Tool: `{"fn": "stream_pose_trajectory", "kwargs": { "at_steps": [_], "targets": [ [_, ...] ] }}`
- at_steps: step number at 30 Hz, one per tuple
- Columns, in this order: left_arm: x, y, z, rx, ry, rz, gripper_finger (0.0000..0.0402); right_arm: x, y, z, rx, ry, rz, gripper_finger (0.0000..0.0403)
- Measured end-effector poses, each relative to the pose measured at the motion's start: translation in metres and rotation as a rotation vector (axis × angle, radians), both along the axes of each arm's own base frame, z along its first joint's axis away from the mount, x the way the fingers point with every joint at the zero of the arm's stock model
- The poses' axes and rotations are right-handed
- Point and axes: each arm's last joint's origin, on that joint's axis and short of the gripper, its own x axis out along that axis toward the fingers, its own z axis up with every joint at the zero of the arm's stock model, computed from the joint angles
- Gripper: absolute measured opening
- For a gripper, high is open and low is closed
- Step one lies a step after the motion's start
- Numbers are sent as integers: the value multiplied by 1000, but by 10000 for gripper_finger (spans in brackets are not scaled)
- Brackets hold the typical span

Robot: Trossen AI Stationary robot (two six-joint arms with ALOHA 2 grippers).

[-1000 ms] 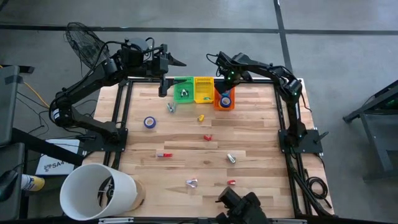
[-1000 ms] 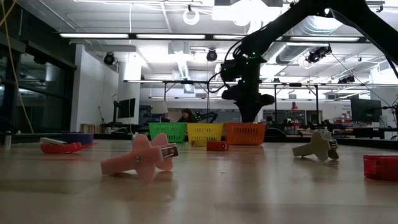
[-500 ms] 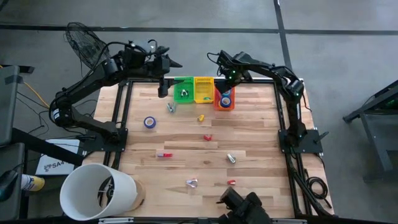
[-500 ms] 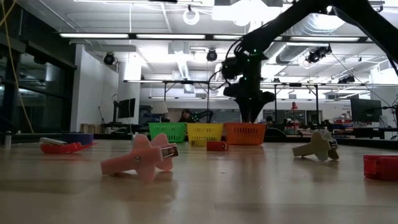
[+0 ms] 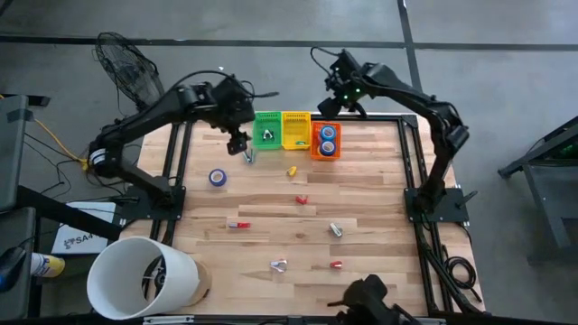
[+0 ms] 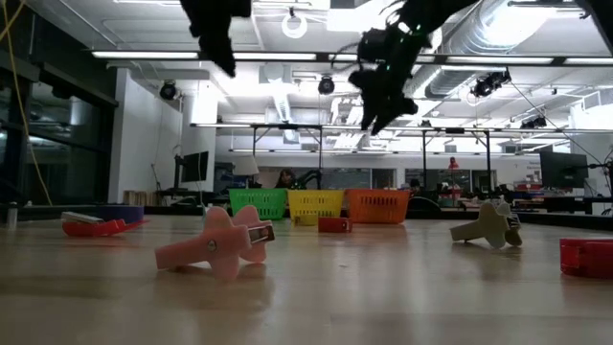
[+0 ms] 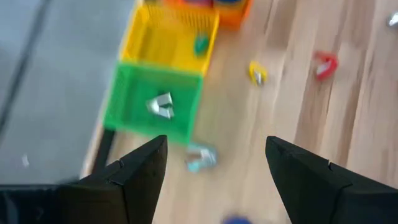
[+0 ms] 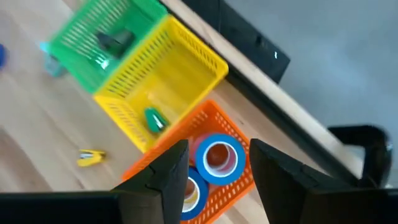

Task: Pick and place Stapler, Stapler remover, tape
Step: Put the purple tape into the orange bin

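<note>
Partly blurred: stapler remover [image 7: 200, 157] nr green basket [image 7: 152, 102]

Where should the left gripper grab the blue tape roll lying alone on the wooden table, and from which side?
Come straight down from above. The blue ring-shaped tape roll lies flat, centre hole up, clear of other items. Probably best: span the outer rim with open fingers, or put one finger in the hole and pinch the ring wall. The left gripper hangs open nearby above the wooden table, beside the green basket.
</note>
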Motion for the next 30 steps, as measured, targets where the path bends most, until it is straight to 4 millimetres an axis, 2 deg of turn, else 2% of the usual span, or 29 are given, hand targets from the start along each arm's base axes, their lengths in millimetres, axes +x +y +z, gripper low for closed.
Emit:
{"fn": "stream_pose_trajectory", "kwargs": {
  "at_steps": [8, 15, 20, 24, 30],
  "targets": [
    [19, 5, -40, -121, 242, 69, 268, -23, 21, 46, -141, -70, 60, 158],
    [16, -2, -89, -159, 366, 126, 268, -39, 35, 70, -244, -66, 80, 158],
    [10, -8, -130, -219, 375, 209, 268, -46, 39, 77, -284, -67, 101, 158],
    [4, -13, -156, -293, 380, 314, 268, -47, 39, 77, -290, -51, 120, 157],
    [-12, -20, -182, -366, 465, 497, 268, -48, 39, 76, -293, -30, 150, 158]
  ]
}}
